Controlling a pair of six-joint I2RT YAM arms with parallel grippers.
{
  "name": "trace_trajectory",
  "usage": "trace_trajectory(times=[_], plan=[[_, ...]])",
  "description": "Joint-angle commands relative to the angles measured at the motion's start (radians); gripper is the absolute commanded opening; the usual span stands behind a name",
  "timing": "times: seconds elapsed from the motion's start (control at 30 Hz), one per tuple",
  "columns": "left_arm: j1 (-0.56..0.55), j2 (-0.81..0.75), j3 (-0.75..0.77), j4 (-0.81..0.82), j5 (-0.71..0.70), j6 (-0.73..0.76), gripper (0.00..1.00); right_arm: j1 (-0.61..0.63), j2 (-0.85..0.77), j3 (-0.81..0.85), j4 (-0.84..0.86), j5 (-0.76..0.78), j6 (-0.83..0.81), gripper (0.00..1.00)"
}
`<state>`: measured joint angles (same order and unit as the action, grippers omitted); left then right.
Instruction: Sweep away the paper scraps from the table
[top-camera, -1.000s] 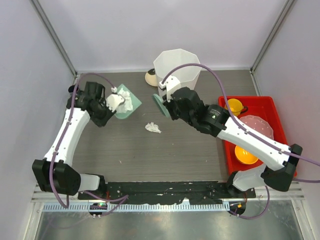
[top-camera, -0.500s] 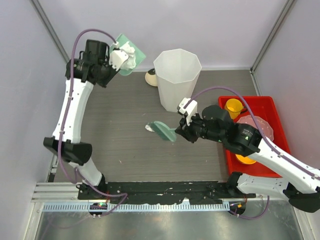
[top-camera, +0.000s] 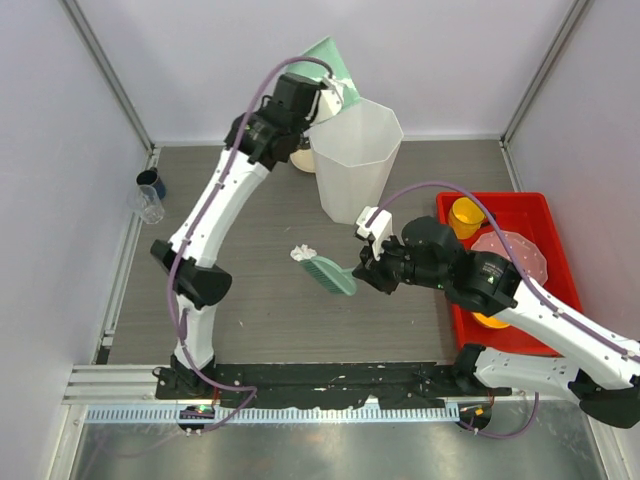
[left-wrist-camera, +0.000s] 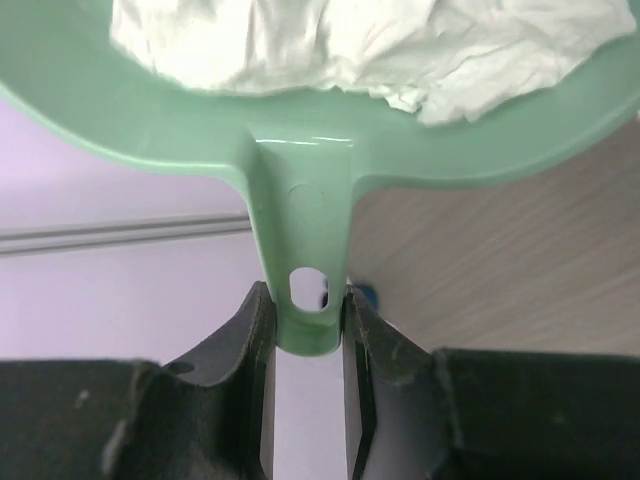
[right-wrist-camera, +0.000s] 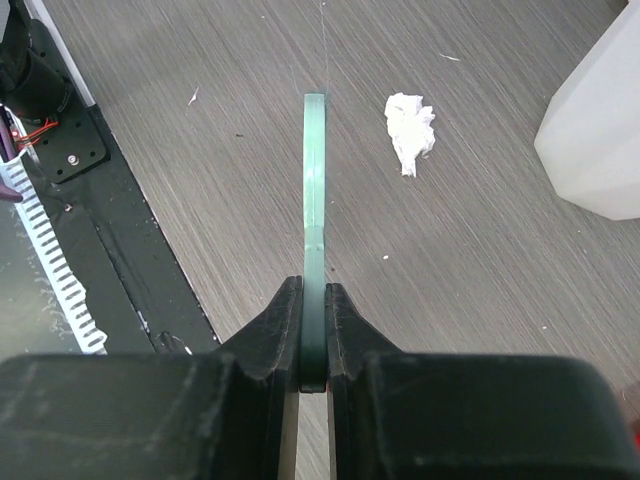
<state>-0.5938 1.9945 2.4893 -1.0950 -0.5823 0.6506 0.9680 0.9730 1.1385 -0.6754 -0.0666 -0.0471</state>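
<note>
Surface: the table (top-camera: 250, 300) is flat, dark wood-grain. A metal rail (top-camera: 100, 383) and both arm bases run along its near edge.
Room: pale walls (top-camera: 200, 60) close in the far side and both flanks.
Standing things: a tall white bin (top-camera: 355, 150) is at the far middle. A red tray (top-camera: 545, 210) at the right edge holds a yellow cup (top-camera: 467, 213) and other dishes. Two small cups (top-camera: 150, 195) stand at the far left edge.
Paper scraps: one loose scrap (top-camera: 303, 253) lies on the bare table in front of the bin. The other paper scraps (left-wrist-camera: 350, 40) are heaped in the green dustpan (left-wrist-camera: 300, 200).
Left gripper (left-wrist-camera: 306, 325): clenched on the dustpan's handle, at its hanging hole. The arm is raised high, with the pan up at the bin's far-left rim.
Right gripper (right-wrist-camera: 312, 300): clamped on the green sweeper (right-wrist-camera: 315, 180), well above the table between the loose scrap and the tray.
Top view alone: gives the whole layout, with the tray, the cups and both arms. The pan's load shows only partly from there.
Left wrist view alone: shows the crumpled white heap inside the pan and the fingers pressed to both sides of the handle.
Right wrist view alone: shows the sweeper edge-on as a thin strip. The loose scrap lies just right of its tip, apart from it, and a corner of the bin is at the right edge.
</note>
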Motion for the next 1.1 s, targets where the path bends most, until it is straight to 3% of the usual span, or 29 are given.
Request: trace_trajectory(times=[0.0,0.07,0.13,0.17,0.23,0.27,0.3,0.37,0.5,0.7,0.9,1.0,1.03,1.07], plan=[[-0.061,0.035,0.019,0.349,-0.275,0.265,0.0,0.003,-0.026,0.007,0.056,-0.033,-0.005,0.01],[-0.087,0.018,-0.091,0.493,-0.342,0.456,0.0,0.003,-0.033,0.007,0.062,-0.042,0.0,0.01],[-0.109,-0.026,-0.247,0.74,-0.373,0.607,0.0,0.005,-0.04,-0.002,0.071,-0.047,0.001,0.01],[-0.115,-0.04,-0.3,0.829,-0.379,0.764,0.0,0.003,-0.046,-0.005,0.08,-0.045,0.003,0.01],[-0.127,-0.074,-0.456,1.089,-0.381,0.915,0.0,0.003,-0.051,-0.011,0.086,-0.044,0.006,0.01],[-0.127,-0.082,-0.511,1.212,-0.361,1.107,0.0,0.003,-0.05,-0.011,0.086,-0.045,0.006,0.01],[-0.129,-0.091,-0.608,1.433,-0.341,1.192,0.0,0.005,-0.054,-0.01,0.086,-0.045,0.006,0.01],[-0.129,-0.086,-0.662,1.661,-0.289,1.389,0.0,0.005,-0.056,-0.008,0.085,-0.047,0.006,0.01],[-0.127,-0.065,-0.687,1.811,-0.243,1.524,0.0,0.005,-0.057,-0.009,0.089,-0.053,0.01,0.01],[-0.118,-0.074,-0.734,1.92,-0.177,1.595,0.0,0.005,-0.06,-0.013,0.089,-0.058,0.015,0.01],[-0.084,-0.137,-0.785,1.92,-0.204,1.557,0.0,0.005,-0.065,-0.006,0.094,-0.027,0.015,0.01],[-0.061,-0.234,-0.77,1.745,-0.296,1.343,0.0,0.006,-0.059,0.003,0.092,0.043,0.029,0.01],[-0.054,-0.268,-0.761,1.654,-0.322,1.237,0.0,0.005,-0.057,0.007,0.094,0.139,0.035,0.01],[-0.043,-0.302,-0.75,1.41,-0.352,1.011,0.0,0.005,-0.056,0.009,0.096,0.207,0.045,0.01]])
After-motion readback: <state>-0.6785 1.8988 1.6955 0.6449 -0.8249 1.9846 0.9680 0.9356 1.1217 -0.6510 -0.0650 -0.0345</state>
